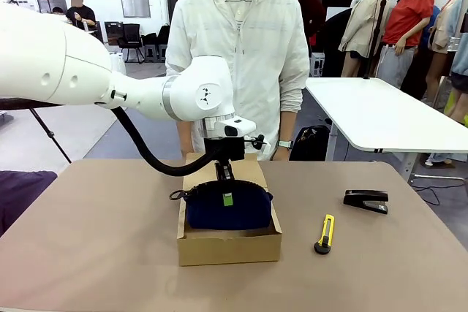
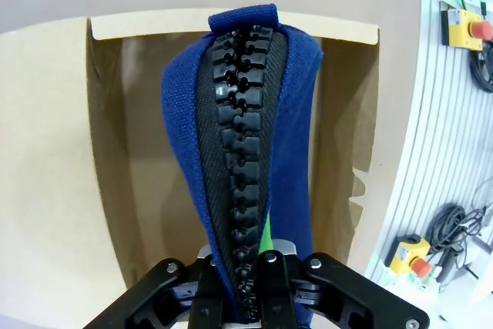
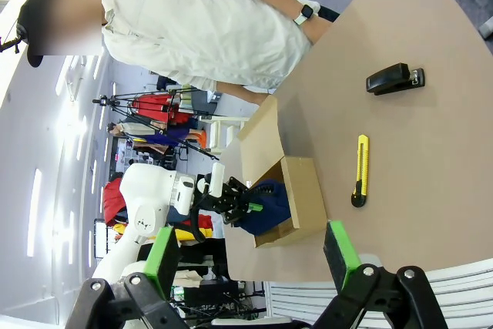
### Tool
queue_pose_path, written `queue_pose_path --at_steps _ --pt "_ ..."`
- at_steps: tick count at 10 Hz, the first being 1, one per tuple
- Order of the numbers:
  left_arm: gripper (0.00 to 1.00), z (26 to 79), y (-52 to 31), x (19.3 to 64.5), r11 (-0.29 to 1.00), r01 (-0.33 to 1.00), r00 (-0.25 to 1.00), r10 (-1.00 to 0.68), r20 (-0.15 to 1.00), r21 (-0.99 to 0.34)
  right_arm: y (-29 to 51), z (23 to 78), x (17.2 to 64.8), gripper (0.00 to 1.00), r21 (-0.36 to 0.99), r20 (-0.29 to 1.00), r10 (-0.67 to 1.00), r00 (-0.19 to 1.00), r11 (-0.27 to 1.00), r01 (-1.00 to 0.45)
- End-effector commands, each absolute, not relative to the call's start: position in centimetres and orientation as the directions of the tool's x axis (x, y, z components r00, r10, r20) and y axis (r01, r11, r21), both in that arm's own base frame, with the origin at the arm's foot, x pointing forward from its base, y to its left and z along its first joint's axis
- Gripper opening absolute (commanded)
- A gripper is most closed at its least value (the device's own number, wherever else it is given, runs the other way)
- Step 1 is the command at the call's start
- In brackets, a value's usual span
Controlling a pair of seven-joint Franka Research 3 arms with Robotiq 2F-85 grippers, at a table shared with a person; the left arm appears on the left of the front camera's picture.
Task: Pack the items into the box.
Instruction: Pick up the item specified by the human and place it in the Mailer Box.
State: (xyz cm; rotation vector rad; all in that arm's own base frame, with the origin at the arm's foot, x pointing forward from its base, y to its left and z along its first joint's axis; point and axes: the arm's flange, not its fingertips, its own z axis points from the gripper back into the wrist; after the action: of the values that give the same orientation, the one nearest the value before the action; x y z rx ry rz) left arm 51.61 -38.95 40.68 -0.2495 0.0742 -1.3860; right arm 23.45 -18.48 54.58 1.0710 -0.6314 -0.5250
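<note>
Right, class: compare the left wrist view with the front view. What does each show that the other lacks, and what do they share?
Left wrist view: the black zipper teeth of the navy pouch close up, and red emergency buttons on yellow boxes beside the table.

Front view: the black stapler and a yellow utility knife lying on the table to the right of the box, with a person standing behind it.

Both: the left end effector shut on the navy pouch, which sits in the open box.
</note>
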Motion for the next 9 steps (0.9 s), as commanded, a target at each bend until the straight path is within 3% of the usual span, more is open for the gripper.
queue_pose_path --at_steps 1,9 --pt "0.0 40.8 -38.7 51.5 0.162 0.965 0.185 -0.978 0.097 -0.208 -18.6 54.7 23.5 1.0 0.919 0.234 -0.665 0.709 0.389 0.061" --pt "0.0 34.2 -39.2 49.0 0.102 0.954 0.149 -0.977 0.15 -0.281 -18.6 54.7 23.5 1.0 0.919 0.234 -0.665 0.709 0.389 0.061"
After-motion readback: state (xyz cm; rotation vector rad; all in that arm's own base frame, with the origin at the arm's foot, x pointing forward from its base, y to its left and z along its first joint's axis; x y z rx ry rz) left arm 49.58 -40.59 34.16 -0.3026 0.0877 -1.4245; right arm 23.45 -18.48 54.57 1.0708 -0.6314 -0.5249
